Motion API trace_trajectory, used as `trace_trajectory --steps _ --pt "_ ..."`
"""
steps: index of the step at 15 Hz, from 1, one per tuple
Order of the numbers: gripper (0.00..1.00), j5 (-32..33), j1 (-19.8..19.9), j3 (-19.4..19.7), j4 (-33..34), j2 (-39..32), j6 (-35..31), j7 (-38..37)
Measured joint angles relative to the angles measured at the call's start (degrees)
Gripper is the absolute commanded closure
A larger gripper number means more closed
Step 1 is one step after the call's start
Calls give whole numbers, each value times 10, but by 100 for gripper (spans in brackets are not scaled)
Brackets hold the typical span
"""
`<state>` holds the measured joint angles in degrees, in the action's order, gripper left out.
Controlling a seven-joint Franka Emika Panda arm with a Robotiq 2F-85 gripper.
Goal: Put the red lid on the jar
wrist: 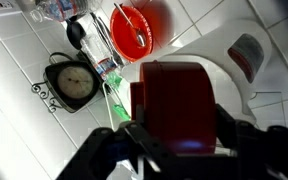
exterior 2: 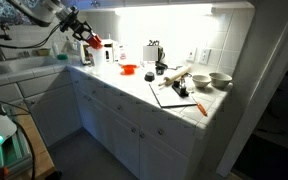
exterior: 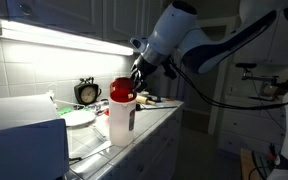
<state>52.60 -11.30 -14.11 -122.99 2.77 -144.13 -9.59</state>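
The red lid point(exterior: 121, 89) sits at the top of the jar point(exterior: 119, 122), right at its mouth. Whether it already rests on the rim or hangs just above it cannot be told. In the wrist view the gripper point(wrist: 174, 138) has its 2 fingers point(wrist: 236, 142) pressed against opposite sides of the red lid point(wrist: 174, 100), so it looks clamped.

The main risk is a tilted or off-centre seat. If the lid comes down crooked, 1 edge could catch the rim, and the lid would slide off once the grip lets go. The jar is tall and narrow and stands near the front edge of the counter point(exterior: 156, 122). A sideways push through the lid could therefore tip it or shove it towards that edge. A fall inward would hit the plate point(exterior: 79, 118) just beside the jar. Opening the fingers too close to the jar wall could also drag it along.
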Motion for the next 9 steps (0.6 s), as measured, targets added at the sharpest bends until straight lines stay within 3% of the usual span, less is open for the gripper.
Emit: trace_trajectory --steps 9 --pt "59 53 -3 -1 -3 -1 3 -28"
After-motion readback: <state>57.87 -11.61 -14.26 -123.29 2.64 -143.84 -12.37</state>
